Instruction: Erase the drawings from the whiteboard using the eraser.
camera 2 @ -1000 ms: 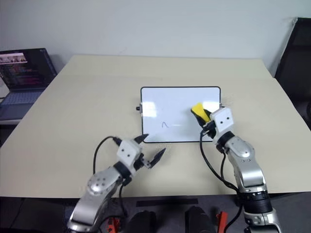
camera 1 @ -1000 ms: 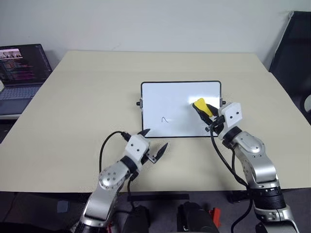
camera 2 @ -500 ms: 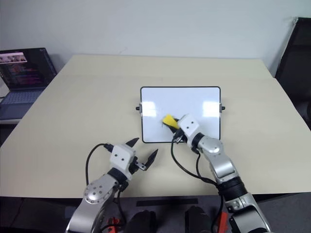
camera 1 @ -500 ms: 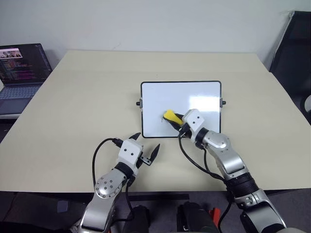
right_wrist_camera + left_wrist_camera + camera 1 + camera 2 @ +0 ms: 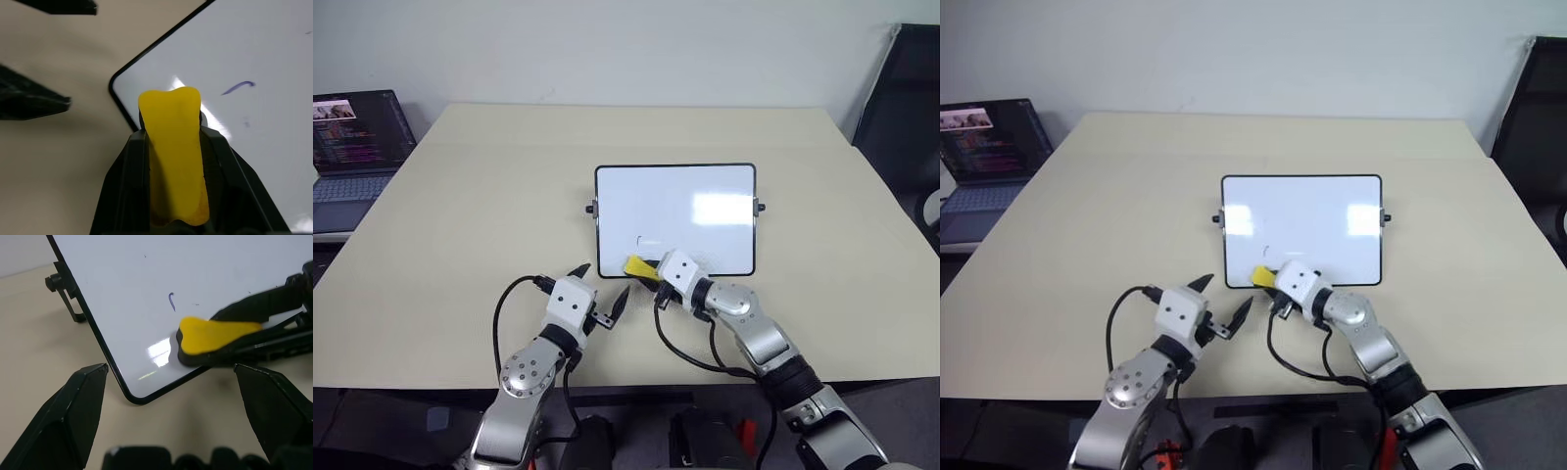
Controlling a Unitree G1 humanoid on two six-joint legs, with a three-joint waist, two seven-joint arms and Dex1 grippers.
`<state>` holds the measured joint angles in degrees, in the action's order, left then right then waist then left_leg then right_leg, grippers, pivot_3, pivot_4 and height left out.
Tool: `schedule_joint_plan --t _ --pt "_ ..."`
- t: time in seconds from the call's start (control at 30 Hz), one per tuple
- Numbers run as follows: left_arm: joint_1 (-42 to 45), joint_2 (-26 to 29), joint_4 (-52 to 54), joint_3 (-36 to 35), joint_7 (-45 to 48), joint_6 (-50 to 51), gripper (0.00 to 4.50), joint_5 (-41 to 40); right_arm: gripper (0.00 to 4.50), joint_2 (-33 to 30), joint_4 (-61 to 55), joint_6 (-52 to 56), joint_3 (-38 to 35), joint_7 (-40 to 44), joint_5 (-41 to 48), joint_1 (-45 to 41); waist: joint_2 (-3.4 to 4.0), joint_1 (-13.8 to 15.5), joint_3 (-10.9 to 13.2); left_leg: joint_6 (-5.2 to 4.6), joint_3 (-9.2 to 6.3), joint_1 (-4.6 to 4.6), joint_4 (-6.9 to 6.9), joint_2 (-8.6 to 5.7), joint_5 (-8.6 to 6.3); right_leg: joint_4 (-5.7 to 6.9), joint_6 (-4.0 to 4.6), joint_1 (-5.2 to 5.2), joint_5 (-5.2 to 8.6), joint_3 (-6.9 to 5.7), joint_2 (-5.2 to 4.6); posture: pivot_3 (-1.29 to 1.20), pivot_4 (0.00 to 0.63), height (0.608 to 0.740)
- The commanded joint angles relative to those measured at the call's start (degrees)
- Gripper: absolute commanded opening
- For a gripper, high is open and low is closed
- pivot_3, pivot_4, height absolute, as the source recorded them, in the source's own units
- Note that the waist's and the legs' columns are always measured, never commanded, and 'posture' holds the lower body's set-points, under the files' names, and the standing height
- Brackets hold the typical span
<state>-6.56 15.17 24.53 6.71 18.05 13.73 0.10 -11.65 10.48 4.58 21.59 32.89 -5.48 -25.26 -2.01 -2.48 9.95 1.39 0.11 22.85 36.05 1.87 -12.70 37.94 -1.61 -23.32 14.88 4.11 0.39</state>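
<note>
The whiteboard (image 5: 675,201) stands tilted in the middle of the beige table, with small black knobs on its short sides. My right gripper (image 5: 644,270) is shut on the yellow eraser (image 5: 635,266), which rests on the board by its near left corner. One short dark stroke of the drawings (image 5: 171,301) is left just beyond the eraser (image 5: 173,147). My left gripper (image 5: 602,282) is open and holds nothing. It hovers over the table just in front of that same corner, close to the eraser (image 5: 215,333).
An open laptop (image 5: 357,137) sits beyond the table's far left edge. A black chair (image 5: 901,108) stands at the right. Cables loop from both wrists over the table's near edge.
My right gripper carried the eraser from the board's right side across to its near left corner, and the squiggle there shrank to a short stroke. The left gripper barely moved.
</note>
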Motion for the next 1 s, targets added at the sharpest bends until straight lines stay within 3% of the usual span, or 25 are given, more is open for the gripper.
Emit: schedule_joint_plan --t 0.03,0.23,0.33,0.77,1.0 --pt "0.3 0.3 3.4 -0.4 -0.4 0.7 4.5 0.1 1.08 1.0 3.8 -1.4 -2.4 -3.5 -1.3 -4.6 0.0 -0.3 0.0 0.0 0.01 -0.01 0.01 -0.01 0.0 0.02 0.01 0.0 0.0 0.0 0.0 0.0 0.15 0.74" --pt "0.7 0.5 4.0 -0.1 0.0 1.6 4.5 0.0 1.08 0.1 13.6 -3.7 -5.8 -13.3 -4.7 -12.2 -0.02 -0.4 0.0 -0.01 -0.02 -0.05 0.07 -0.05 0.02 0.03 0.11 0.05 -0.02 -0.01 -0.01 0.0 0.15 0.74" --pt "1.0 0.5 4.0 0.3 0.2 2.0 4.5 -0.1 1.08 -0.6 13.9 -4.1 -5.9 -14.1 -5.2 -12.1 -0.05 0.0 0.0 -0.02 -0.02 -0.04 0.07 -0.05 0.03 0.02 0.1 0.07 -0.02 0.0 -0.04 0.0 0.15 0.74" --pt "4.7 0.1 4.2 0.0 1.0 1.2 4.5 -1.3 1.08 -2.6 -2.2 -1.7 -8.4 -9.3 -0.9 -0.6 -0.05 0.6 0.0 -0.02 0.0 -0.02 0.07 -0.03 0.03 0.01 0.07 0.06 -0.02 0.01 -0.06 0.0 0.15 0.74" --pt "14.7 -0.5 -3.0 0.5 4.4 -0.5 4.5 -3.8 1.08 -7.5 -14.5 4.3 -14.9 -7.9 2.2 2.4 -0.05 0.8 0.0 -0.01 0.02 0.12 0.06 -0.18 0.03 -0.12 -0.25 0.01 -0.19 -0.02 -0.05 0.0 0.15 0.74"
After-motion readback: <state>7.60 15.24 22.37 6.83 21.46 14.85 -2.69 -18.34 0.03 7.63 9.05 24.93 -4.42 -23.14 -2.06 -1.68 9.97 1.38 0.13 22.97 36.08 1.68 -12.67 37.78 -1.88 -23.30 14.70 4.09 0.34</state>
